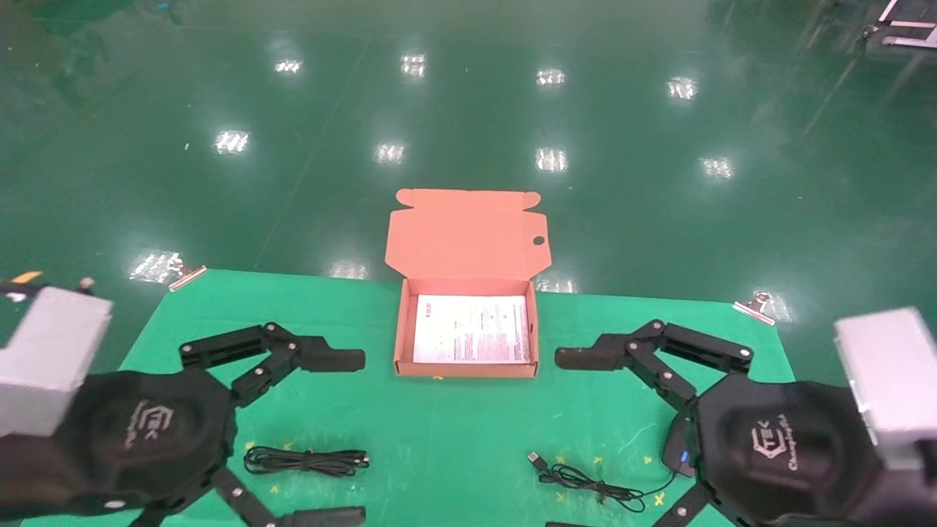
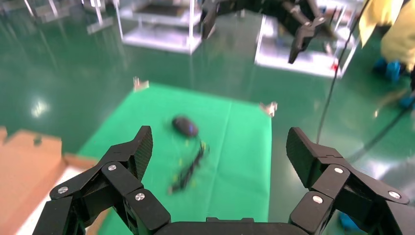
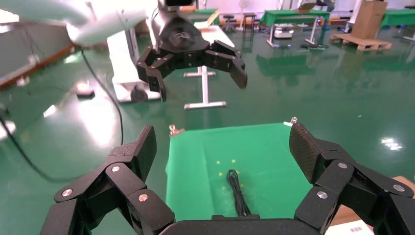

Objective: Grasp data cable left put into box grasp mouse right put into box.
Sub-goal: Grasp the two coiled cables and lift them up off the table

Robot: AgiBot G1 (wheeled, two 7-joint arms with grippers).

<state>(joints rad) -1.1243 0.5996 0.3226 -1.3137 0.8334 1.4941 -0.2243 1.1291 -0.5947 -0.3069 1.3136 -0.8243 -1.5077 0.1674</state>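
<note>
The left gripper [image 1: 344, 438] hangs wide open and empty, with the data cable [image 1: 306, 460] lying on the bench far below its fingers (right gripper [image 1: 567, 439] open too), so it should tilt to point down as it lowers, then pinch the bundle's middle.

Bright, even overhead light throws rows of white glare patches across the glossy green floor [image 1: 468, 110], shadows stay faint, and in the left wrist view the mouse [image 2: 185, 126] and its cord are blurred.
</note>
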